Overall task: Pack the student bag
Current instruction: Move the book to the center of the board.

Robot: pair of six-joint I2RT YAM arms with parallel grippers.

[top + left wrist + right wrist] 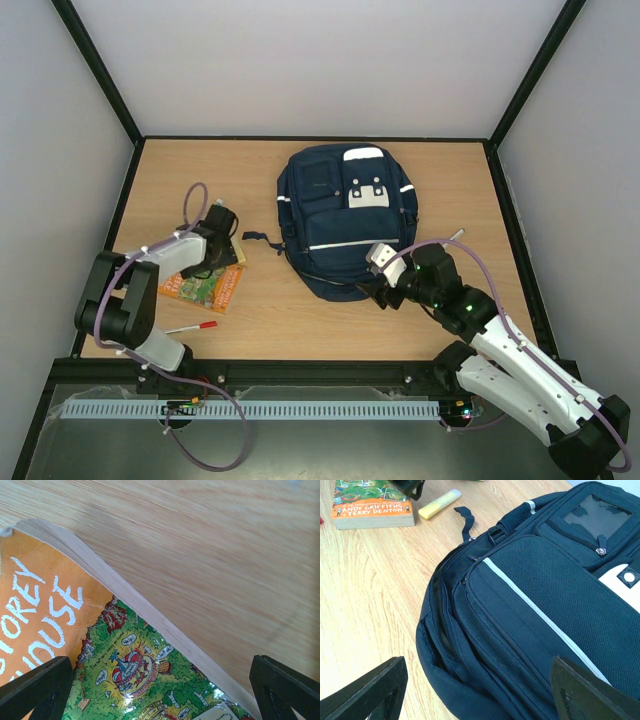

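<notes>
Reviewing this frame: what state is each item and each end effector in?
student bag: lying flat, front up; main zip unclear.
book: closed, flat, cover up.
yellow highlighter: lying beside the book.
red pen: lying on the table.
left end effector: open, over the book.
right end effector: open, over the bag's near edge.

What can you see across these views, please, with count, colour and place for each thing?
student bag: one, navy blue with white stripes, lying mid-table.
book: one, orange and green cover, flat on the table left of the bag.
highlighter: one, yellow, between the book and the bag.
pen: one, white with a red cap, near edge, left side.
table: one, light wood, under everything.
left gripper: one, black, open, over the book.
right gripper: one, black, open, at the bag's near end.
</notes>
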